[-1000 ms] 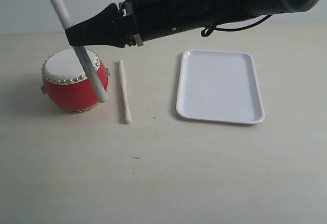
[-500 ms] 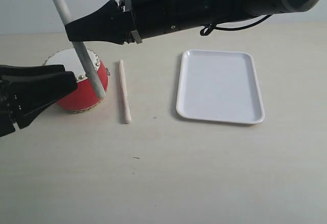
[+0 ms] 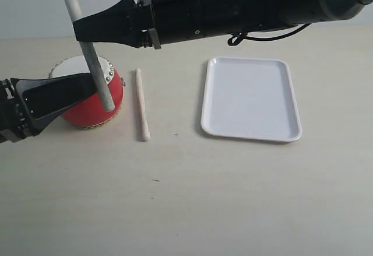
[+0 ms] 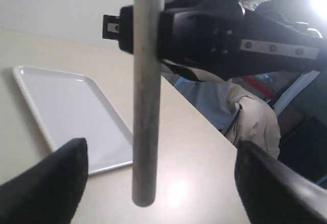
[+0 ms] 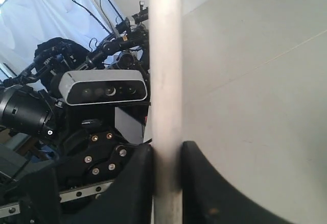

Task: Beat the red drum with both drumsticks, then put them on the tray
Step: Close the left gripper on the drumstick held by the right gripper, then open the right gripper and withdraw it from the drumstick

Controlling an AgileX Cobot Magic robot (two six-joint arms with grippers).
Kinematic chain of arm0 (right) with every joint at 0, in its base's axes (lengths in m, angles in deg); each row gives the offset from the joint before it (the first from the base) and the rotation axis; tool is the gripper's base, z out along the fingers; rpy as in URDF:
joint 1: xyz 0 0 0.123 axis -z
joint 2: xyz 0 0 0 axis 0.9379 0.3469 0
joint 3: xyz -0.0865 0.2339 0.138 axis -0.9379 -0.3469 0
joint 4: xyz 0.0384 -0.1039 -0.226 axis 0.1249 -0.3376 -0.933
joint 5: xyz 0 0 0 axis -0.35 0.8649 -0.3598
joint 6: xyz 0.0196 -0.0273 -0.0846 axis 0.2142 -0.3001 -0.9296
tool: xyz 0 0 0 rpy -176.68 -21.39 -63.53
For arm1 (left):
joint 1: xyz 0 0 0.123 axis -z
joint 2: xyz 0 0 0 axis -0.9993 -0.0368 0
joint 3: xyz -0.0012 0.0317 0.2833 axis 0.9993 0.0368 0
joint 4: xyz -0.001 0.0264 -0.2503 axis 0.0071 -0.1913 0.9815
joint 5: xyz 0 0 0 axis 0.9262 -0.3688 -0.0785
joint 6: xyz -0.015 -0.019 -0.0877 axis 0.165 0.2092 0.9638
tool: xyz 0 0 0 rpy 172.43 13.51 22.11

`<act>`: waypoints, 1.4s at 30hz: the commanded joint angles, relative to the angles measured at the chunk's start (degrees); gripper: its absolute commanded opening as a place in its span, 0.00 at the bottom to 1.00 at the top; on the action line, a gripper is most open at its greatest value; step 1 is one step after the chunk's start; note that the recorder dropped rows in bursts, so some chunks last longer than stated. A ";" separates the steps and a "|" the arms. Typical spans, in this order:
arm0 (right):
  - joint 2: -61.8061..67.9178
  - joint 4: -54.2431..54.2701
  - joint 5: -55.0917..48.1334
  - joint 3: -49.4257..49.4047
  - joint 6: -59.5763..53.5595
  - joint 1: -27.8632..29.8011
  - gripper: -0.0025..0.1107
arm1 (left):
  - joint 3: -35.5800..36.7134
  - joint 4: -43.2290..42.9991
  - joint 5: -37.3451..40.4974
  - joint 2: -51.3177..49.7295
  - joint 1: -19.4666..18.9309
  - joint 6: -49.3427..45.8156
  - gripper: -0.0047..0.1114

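Now left gripper [image 4: 158, 179] spread wide, newly at drumstick, right gripper [image 3: 81, 31] still clamping it [image 3: 87, 58]

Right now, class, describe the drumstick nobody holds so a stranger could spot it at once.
Find the flat white rectangular plastic tray, then the squat red drum with off-white skin. Between them, nearer the drum, a slender pale wooden stick lies flat on the table. The other stick stands steeply, gripped in black fingers.
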 commanded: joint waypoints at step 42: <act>-1.38 0.66 6.46 -0.01 3.79 0.90 0.68 | -0.46 -4.11 2.58 -2.34 -4.65 -1.70 0.04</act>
